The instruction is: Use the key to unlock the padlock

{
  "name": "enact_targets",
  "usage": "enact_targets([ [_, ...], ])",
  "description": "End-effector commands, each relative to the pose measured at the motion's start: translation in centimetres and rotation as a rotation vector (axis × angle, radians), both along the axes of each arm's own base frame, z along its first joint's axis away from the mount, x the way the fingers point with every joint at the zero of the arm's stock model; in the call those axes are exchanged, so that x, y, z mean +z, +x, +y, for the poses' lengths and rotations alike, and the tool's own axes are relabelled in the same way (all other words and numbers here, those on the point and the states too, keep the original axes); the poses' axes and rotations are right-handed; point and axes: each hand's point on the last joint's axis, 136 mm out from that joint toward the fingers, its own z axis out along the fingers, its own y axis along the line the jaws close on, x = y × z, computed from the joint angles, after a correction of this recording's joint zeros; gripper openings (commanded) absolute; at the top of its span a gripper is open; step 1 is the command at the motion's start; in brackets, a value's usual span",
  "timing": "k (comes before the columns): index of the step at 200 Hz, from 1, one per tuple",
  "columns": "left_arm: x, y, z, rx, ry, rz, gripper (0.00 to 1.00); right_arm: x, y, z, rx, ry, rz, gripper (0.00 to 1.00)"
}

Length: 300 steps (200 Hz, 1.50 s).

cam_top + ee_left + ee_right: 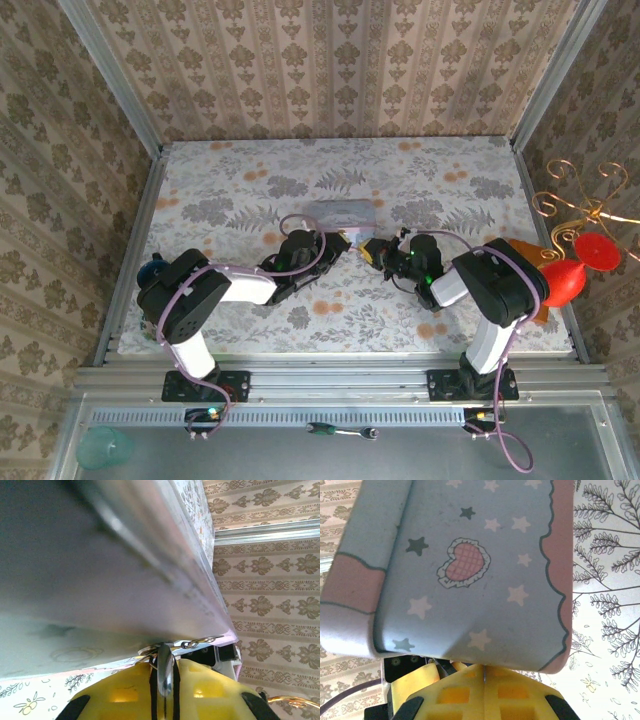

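1. The padlock (165, 662) sits at the bottom centre of the left wrist view, against the lower edge of the tin (100, 570). Only a bright, curved metal part of it shows, and its black body cannot be made out.
2. The left gripper (166, 676) is closed on that metal part, with its yellow fingers (120, 695) pressed to either side.
3. Thin wire loops (197, 642) lie just right of the pinch, touching the tin's edge.
4. The key (484, 672) shows as a slim metal sliver at the bottom centre of the right wrist view, just below the tin's rim.
5. The right gripper (485, 682) is clamped on the key, its jaws nearly together.
6. The tin is pale blue with pink borders, white stars and a checked pink heart.
7. In the top view both grippers meet at frame centre, just below the tin, on the floral table (450, 190).
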Motion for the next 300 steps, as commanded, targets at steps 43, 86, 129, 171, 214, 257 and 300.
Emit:
enact_targets([
  [43, 4.6, -3.4, -4.5, -0.22, -0.132, -0.054, 0.0, 6.3, -1.3, 3.5, 0.157, -0.01, -0.226, 0.0],
  [86, 4.8, -3.2, -4.5, -0.216, -0.14, -0.049, 0.0, 6.7, -1.9, 3.6, 0.172, -0.068, -0.266, 0.0],
  [129, 5.4, -3.2, -4.7, -0.221, -0.17, -0.052, 0.0, 7.3, -2.2, 3.9, 0.189, -0.078, -0.294, 0.0],
  [171, 6.0, -3.3, -4.7, -0.227, -0.172, -0.062, 0.0, 7.7, -2.0, 4.2, 0.189, -0.074, -0.306, 0.0],
  [214, 5.7, -3.4, -4.6, -0.23, -0.162, -0.059, 0.0, 7.8, -1.9, 4.2, 0.183, -0.072, -0.302, 0.0],
  [257, 4.2, -3.6, -4.2, -0.233, -0.078, -0.006, 0.0, 9.2, -1.1, 4.8, 0.172, 0.039, -0.271, 0.0],
  [300, 3.8, -3.9, -3.5, -0.242, 0.051, 0.009, 0.0, 9.2, -0.9, 5.8, 0.212, -0.041, -0.283, 0.0],
])
